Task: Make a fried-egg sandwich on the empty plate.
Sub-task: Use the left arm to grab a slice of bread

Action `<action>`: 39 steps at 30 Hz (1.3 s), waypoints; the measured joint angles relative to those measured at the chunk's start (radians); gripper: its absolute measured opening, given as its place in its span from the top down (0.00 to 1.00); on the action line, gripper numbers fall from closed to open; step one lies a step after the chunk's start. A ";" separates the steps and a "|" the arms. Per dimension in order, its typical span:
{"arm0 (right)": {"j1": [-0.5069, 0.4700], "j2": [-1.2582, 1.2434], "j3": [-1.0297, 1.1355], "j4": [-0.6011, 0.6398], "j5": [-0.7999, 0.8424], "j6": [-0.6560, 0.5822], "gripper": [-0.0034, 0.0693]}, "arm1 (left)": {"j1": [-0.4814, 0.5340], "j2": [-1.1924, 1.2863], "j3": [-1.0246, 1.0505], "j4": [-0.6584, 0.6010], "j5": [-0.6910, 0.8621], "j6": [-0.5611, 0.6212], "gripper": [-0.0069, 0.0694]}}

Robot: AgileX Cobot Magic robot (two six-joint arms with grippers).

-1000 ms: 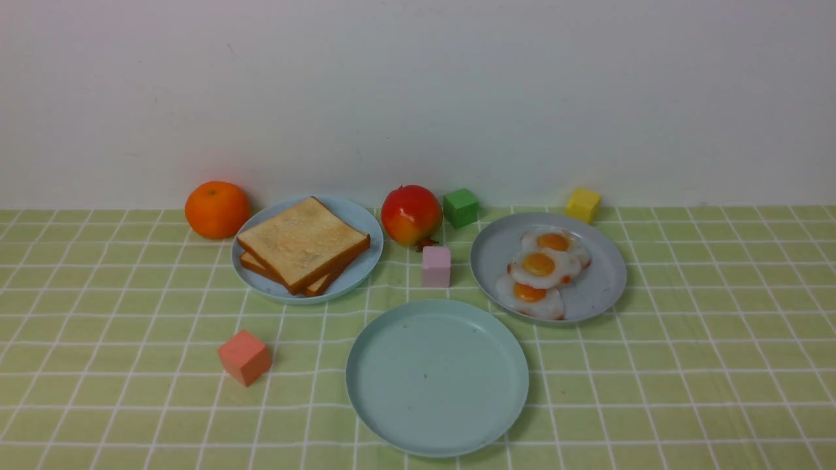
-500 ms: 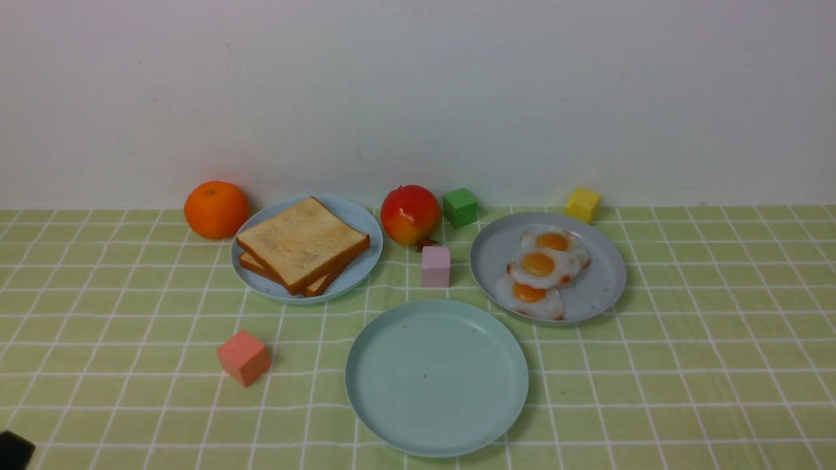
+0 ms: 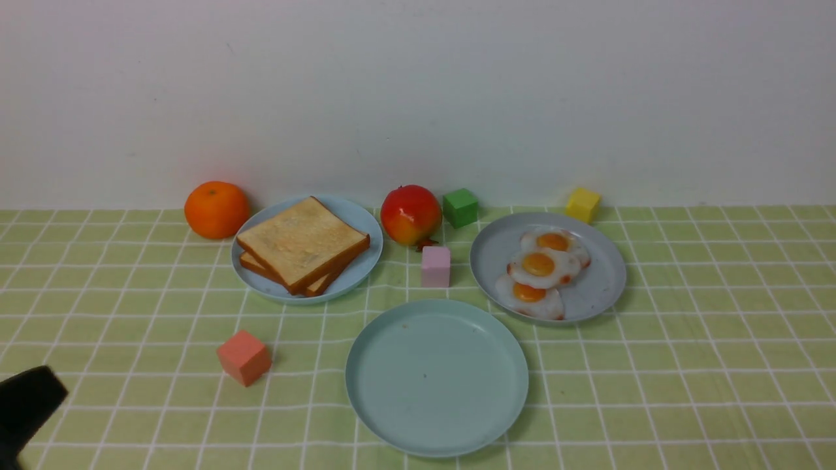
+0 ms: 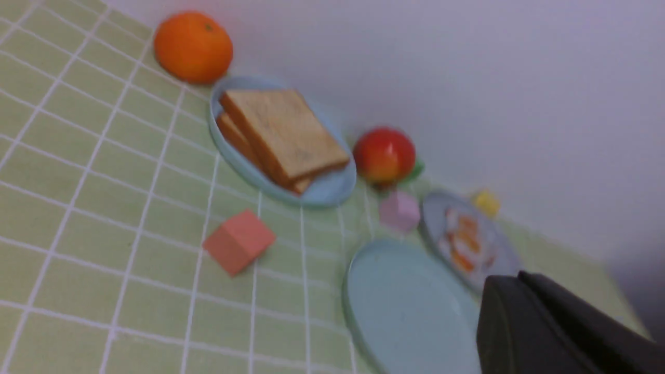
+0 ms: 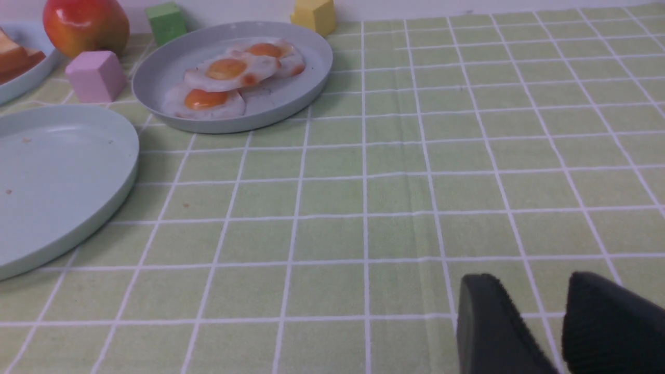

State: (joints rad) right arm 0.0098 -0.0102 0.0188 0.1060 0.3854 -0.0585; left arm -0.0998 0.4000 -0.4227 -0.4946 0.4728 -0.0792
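Observation:
Two toast slices (image 3: 304, 245) lie stacked on a sky-blue plate (image 3: 362, 222) at the back left. Three fried eggs (image 3: 541, 267) lie overlapping on a grey plate (image 3: 493, 254) at the back right. The empty teal-green plate (image 3: 436, 378) sits in front of them, in the middle. My left gripper (image 3: 46, 388) shows as a black tip at the lower left corner, far from the toast; in the left wrist view its gripper (image 4: 514, 278) has the jaws together and empty. My right gripper (image 5: 540, 291) is slightly open and empty over bare cloth, right of the teal plate (image 5: 52, 176) and the eggs (image 5: 228, 70).
An orange (image 3: 217, 209) sits left of the toast plate. A red fruit (image 3: 411, 214), a green cube (image 3: 460, 207) and a pink cube (image 3: 435, 266) stand between the back plates. A yellow cube (image 3: 583, 204) is behind the egg plate. A salmon cube (image 3: 243, 357) lies left of the teal plate.
My left gripper has come into the front view at the lower left corner and moved up and forward. Nothing on the table has moved.

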 joint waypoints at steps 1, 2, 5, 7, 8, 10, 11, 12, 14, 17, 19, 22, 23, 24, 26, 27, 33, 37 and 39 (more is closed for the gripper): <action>0.000 0.000 0.000 0.000 0.000 0.000 0.62 | -0.015 0.067 -0.061 0.010 0.077 0.051 0.93; 0.000 0.000 0.000 0.000 0.000 0.000 0.62 | -0.032 0.131 -0.109 0.019 0.135 0.087 0.93; 0.000 0.000 0.000 0.011 -0.005 0.007 0.62 | -0.098 0.254 -0.231 0.049 0.271 0.147 0.93; 0.000 0.000 0.004 0.099 -0.032 0.058 0.62 | -0.187 0.390 -0.340 0.108 0.348 0.160 0.93; 0.000 0.000 0.006 0.153 -0.048 0.082 0.62 | -0.224 0.436 -0.376 0.143 0.362 0.154 0.93; 0.000 0.000 0.008 0.235 -0.074 0.127 0.62 | -0.271 0.498 -0.417 0.196 0.371 0.139 0.93; 0.000 0.000 0.008 0.316 -0.109 0.156 0.62 | -0.321 0.559 -0.450 0.246 0.373 0.120 0.93; 0.000 0.000 0.008 0.371 -0.134 0.169 0.62 | -0.344 0.593 -0.471 0.271 0.374 0.108 0.93; 0.000 0.000 0.008 0.468 -0.183 0.186 0.62 | -0.392 0.674 -0.510 0.321 0.375 0.090 0.93; 0.000 0.000 -0.005 0.567 -0.204 0.179 0.62 | -0.415 0.796 -0.573 0.374 0.368 0.066 0.93; 0.000 0.001 -0.072 0.584 -0.107 0.139 0.62 | -0.396 0.873 -0.625 0.403 0.365 0.053 0.93; 0.000 0.061 -0.263 0.570 0.114 0.053 0.62 | -0.347 0.995 -0.718 0.420 0.364 0.053 0.93; 0.000 0.061 -0.263 0.566 0.114 0.046 0.62 | -0.343 1.004 -0.718 0.421 0.364 0.053 0.93; 0.000 0.135 -0.398 0.531 0.269 -0.005 0.62 | -0.312 1.091 -0.784 0.422 0.363 0.070 0.93; 0.002 0.190 -0.484 0.499 0.370 -0.034 0.62 | -0.290 1.140 -0.831 0.422 0.362 0.091 0.93; 0.013 0.251 -0.574 0.456 0.467 -0.054 0.62 | -0.270 1.208 -0.880 0.422 0.361 0.109 0.93; 0.115 0.398 -0.800 0.331 0.636 -0.064 0.62 | -0.206 1.469 -1.109 0.430 0.371 0.166 0.91; 0.150 0.434 -0.845 0.286 0.668 -0.068 0.62 | -0.185 1.579 -1.211 0.433 0.377 0.219 0.82; 0.156 0.459 -0.860 0.245 0.711 -0.069 0.63 | -0.177 1.654 -1.276 0.446 0.365 0.291 0.70</action>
State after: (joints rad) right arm 0.1658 0.4488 -0.8412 0.3514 1.0968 -0.1273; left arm -0.2771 2.0538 -1.6986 -0.0483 0.8373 0.2122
